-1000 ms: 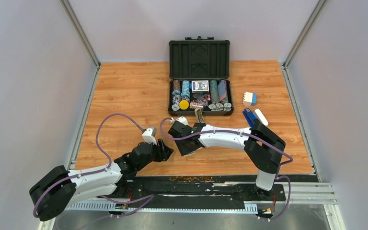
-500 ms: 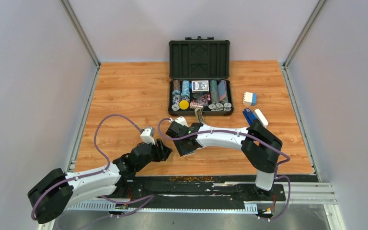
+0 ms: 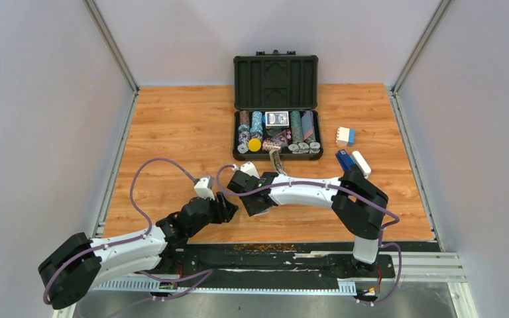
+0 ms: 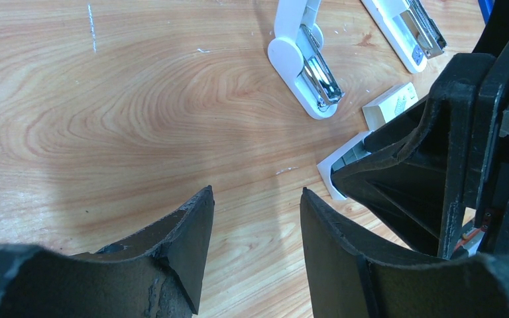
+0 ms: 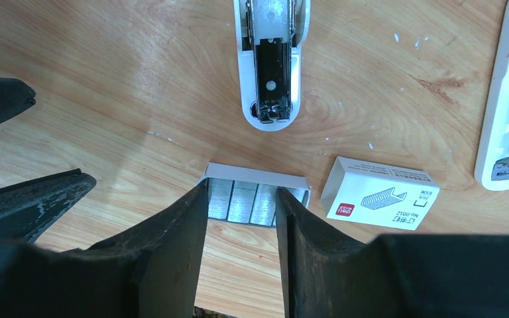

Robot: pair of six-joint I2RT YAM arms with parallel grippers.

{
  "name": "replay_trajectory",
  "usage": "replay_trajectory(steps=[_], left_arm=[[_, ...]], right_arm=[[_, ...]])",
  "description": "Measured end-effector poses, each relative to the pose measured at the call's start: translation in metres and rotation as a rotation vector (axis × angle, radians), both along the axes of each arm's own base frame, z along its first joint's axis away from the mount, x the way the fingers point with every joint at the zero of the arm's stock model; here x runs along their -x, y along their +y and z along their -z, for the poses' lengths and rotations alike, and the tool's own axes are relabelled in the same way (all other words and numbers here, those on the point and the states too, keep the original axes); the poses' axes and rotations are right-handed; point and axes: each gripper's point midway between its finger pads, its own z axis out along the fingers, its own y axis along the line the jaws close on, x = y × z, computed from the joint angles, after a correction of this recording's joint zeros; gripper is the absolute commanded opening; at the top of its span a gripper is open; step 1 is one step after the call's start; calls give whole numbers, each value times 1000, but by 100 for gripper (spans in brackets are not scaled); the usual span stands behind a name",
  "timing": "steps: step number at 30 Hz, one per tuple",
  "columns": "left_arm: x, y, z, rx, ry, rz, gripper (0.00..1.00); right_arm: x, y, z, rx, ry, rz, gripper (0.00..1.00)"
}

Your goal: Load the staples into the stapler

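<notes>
Two tools, both parted and empty: the left tool (image 4: 256, 212) gapes wide over bare bench (image 4: 106, 132). The right tool (image 5: 242, 211) hangs narrowly open over one tray of staples (image 5: 254, 199), beside one cardboard sleeve (image 5: 379, 193), near the opened stapler (image 5: 272, 59).

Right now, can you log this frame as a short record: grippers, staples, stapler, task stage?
left gripper: open, holding nothing, low over the table
right gripper: open, fingers either side of the staples; contact unclear
staples: strips in the open white tray
sleeve: lying beside the tray, apart
stapler: opened, metal channel facing up
stage: reaching for staples; none lifted yet
</notes>
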Motion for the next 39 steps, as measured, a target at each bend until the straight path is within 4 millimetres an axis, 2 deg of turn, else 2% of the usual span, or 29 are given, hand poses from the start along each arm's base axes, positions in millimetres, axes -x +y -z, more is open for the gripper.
replay_trajectory(steps=[7,14,21,27,36,39], left_arm=[[0,0,0,0,0,0,59],[1,-1,0,1,1,4,59],[2,-1,2,-3,9,11,60],[3,-2,4,-5,17,21,60],[5,-10,5,3,16,60,61],[5,-16,5,6,19,86,59]], right_arm=[[0,3,-5,-52,-1,-7,29],[1,3,-9,-163,42,-7,23],[8,-1,-10,-212,86,-37,22],[9,-2,-20,-235,77,-46,19],[8,-5,-22,-228,68,-51,26],[8,-6,-22,-224,67,-50,26]])
